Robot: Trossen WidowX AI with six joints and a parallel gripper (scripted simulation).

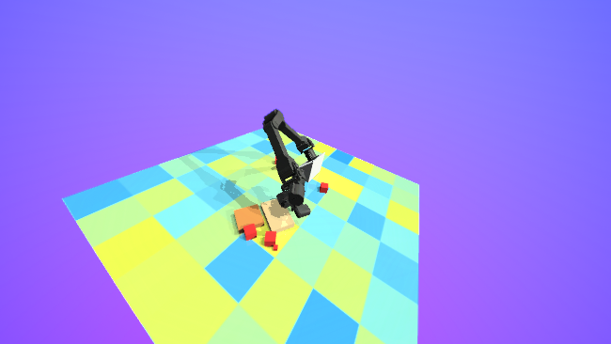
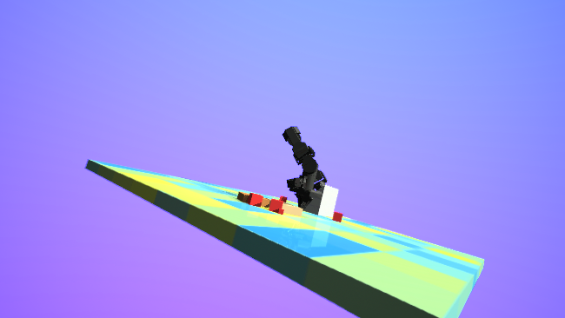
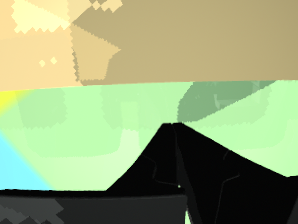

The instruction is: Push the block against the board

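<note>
The tan board (image 1: pixel 278 217) (image 2: pixel 292 210) (image 3: pixel 200 40) lies flat on the checkered floor. The orange square block (image 1: pixel 248 215) (image 2: pixel 265 202) lies close along the board's left long side; I cannot tell whether they touch. My gripper (image 1: pixel 301 211) (image 3: pixel 170 132) is shut and empty. It is low over the floor at the board's right side. In the wrist view its tips are over a green tile with a narrow strip of floor between them and the board's edge. The arm's shadow falls on the board.
Red cubes lie near the block's and board's front ends (image 1: pixel 249 231) (image 1: pixel 270 238), and another (image 1: pixel 323 187) (image 2: pixel 337 216) lies beside the arm's base. A white box (image 1: pixel 316 165) (image 2: pixel 328 201) stands at the base.
</note>
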